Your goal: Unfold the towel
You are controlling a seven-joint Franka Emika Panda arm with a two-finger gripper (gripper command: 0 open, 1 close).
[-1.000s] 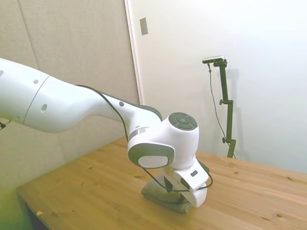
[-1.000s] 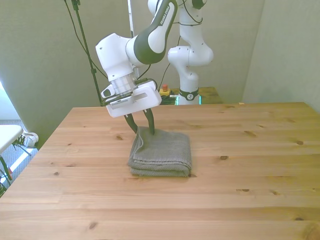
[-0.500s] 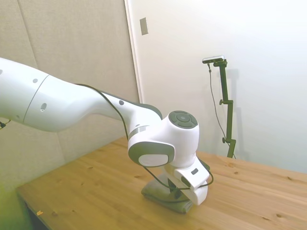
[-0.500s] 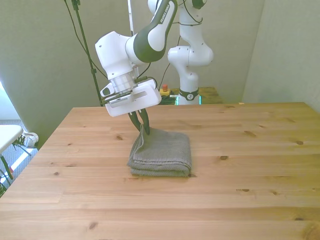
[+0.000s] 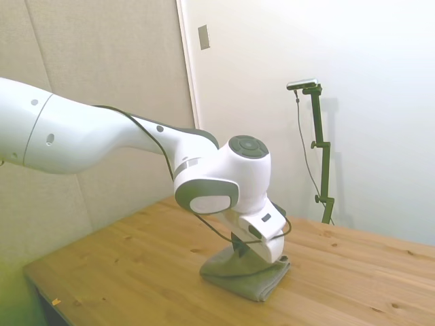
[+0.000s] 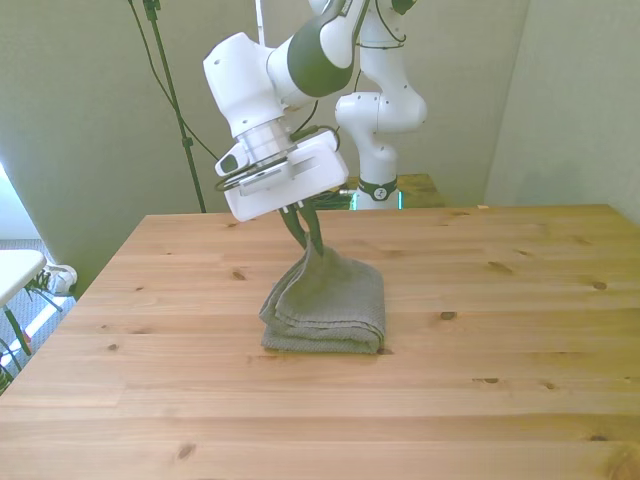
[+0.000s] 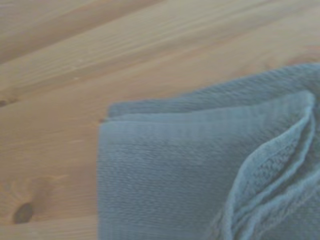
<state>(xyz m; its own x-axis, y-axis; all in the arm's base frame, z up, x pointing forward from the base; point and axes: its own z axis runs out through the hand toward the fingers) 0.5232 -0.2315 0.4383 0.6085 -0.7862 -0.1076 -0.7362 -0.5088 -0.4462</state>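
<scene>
Gripper point(image 6: 309, 236) is pinched onto the far corner of the towel point(image 6: 330, 305), peeling that top layer up into a little peak while the rest sits folded on the wooden table point(image 6: 480, 390), in the front view's middle.

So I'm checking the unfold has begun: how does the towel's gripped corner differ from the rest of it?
The towel's gripped corner is raised off the table in the shut pincer; the rest lies flat. The corner is one peeled layer, pulled into a peak; the rest stays a folded stack. Both are the same grey terry.
</scene>
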